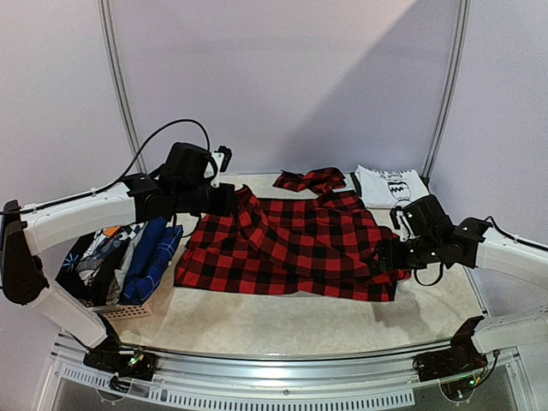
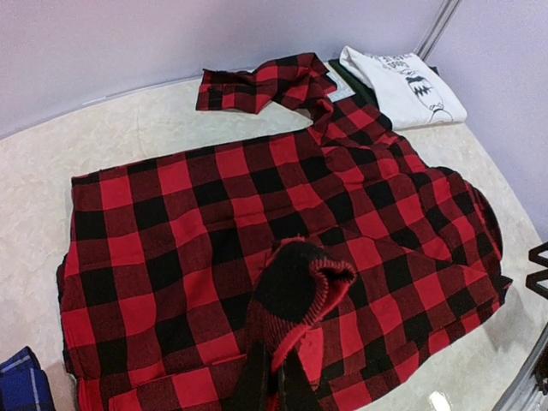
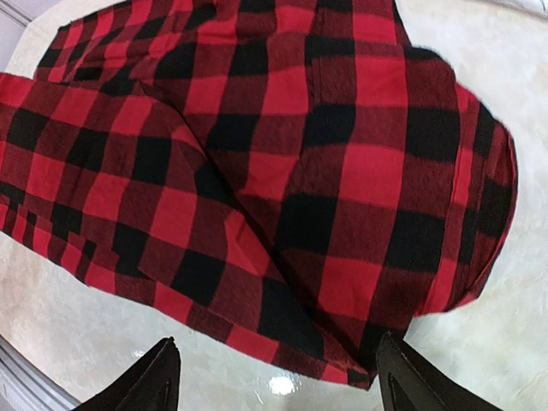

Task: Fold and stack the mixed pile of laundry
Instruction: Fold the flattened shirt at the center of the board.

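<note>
Currently, left arm point(image 1: 86, 214) extended from frame left, red-black plaid shirt point(image 1: 291, 244) pinched by clenched left gripper point(image 1: 229, 199), right gripper point(image 3: 276, 341) held released at shirt's right edge, pale table point(image 1: 282, 321), lilac wall point(image 1: 282, 77).

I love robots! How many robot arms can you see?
2. The left arm reaches over the left side of the red checkered shirt; the right arm is at its right side. None look hidden.

I'm seeing the plaid shirt point(image 1: 291, 248) looking like soft, matt flannel cloth, while the pale tabletop point(image 1: 257, 321) is showing a smooth, slightly glossy sheen
</note>
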Controlling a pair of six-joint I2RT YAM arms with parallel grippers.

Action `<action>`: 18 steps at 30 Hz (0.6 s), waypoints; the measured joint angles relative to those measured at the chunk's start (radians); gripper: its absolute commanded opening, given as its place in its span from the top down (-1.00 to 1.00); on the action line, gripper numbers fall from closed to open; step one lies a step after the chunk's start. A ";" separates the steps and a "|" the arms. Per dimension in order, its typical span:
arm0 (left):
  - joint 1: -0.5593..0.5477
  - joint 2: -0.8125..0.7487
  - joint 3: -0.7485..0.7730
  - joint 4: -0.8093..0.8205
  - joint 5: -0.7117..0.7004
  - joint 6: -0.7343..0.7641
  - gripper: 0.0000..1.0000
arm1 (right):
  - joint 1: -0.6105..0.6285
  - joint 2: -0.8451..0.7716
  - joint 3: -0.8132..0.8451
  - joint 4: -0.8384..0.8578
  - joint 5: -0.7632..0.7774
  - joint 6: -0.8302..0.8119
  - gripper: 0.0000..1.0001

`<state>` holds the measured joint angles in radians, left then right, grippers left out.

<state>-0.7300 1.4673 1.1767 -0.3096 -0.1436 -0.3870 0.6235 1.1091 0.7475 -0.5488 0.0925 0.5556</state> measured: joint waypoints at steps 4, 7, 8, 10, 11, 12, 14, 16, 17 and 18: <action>0.000 0.012 0.000 0.005 0.000 -0.003 1.00 | 0.000 -0.021 -0.066 0.009 -0.039 0.014 -0.46; 0.000 0.023 0.000 0.006 0.003 -0.006 1.00 | 0.000 -0.019 -0.111 0.042 -0.078 0.015 -0.31; 0.000 0.026 0.000 0.006 0.005 -0.007 1.00 | 0.000 -0.014 -0.119 0.055 -0.086 0.016 -0.25; 0.000 0.032 0.001 0.006 0.008 -0.008 1.00 | 0.000 0.005 -0.122 0.082 -0.095 0.013 -0.13; 0.000 0.033 0.001 0.006 0.010 -0.008 1.00 | 0.000 0.018 -0.122 0.100 -0.095 0.012 -0.08; 0.000 0.034 0.002 0.005 0.013 -0.008 1.00 | 0.000 0.031 -0.122 0.117 -0.095 0.011 -0.05; 0.000 0.037 0.007 0.005 0.020 -0.008 1.00 | 0.000 0.054 -0.122 0.149 -0.089 0.012 -0.02; 0.000 0.040 0.015 0.006 0.027 -0.008 1.00 | 0.000 0.087 -0.122 0.184 -0.084 0.016 0.02; 0.000 0.041 0.019 0.006 0.029 -0.009 1.00 | 0.000 0.108 -0.119 0.198 -0.082 0.016 0.03; 0.000 0.042 0.021 0.007 0.032 -0.010 1.00 | -0.001 0.132 -0.116 0.209 -0.079 0.016 0.03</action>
<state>-0.7300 1.5097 1.1976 -0.3027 -0.1120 -0.3973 0.6228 1.2407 0.6319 -0.3397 0.0132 0.5720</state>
